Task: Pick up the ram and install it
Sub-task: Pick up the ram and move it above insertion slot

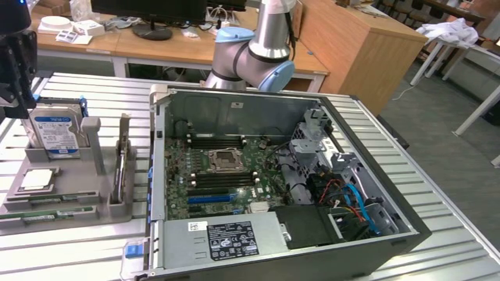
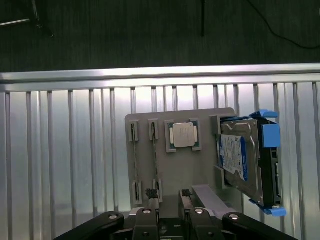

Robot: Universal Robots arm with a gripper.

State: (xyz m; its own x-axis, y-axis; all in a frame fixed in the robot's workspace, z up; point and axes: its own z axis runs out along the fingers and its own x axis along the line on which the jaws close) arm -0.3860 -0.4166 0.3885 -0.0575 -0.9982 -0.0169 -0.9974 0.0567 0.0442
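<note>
Two rams, thin green sticks, stand on edge in the slots of a grey holder (image 1: 86, 202) at the exterior view's left: one ram (image 1: 48, 202) and a second (image 1: 37, 217) beside it. In the wrist view the ram (image 2: 155, 162) appears edge-on as a narrow strip. My gripper (image 2: 169, 200) hangs high above the holder's ram end, its fingers (image 2: 151, 202) apart with nothing between them. In the exterior view the gripper (image 1: 13, 105) is a black body at the far left, above the hard drive. The open computer case (image 1: 406, 234) shows dark memory slots (image 1: 222, 179) beside the processor socket.
The holder also carries a silver hard drive (image 1: 55, 133) in blue brackets and a square silver processor (image 1: 37, 179). The arm's base (image 1: 250, 58) stands behind the case. Everything rests on a ribbed metal table (image 1: 70, 252). Desks and cabinets lie beyond it.
</note>
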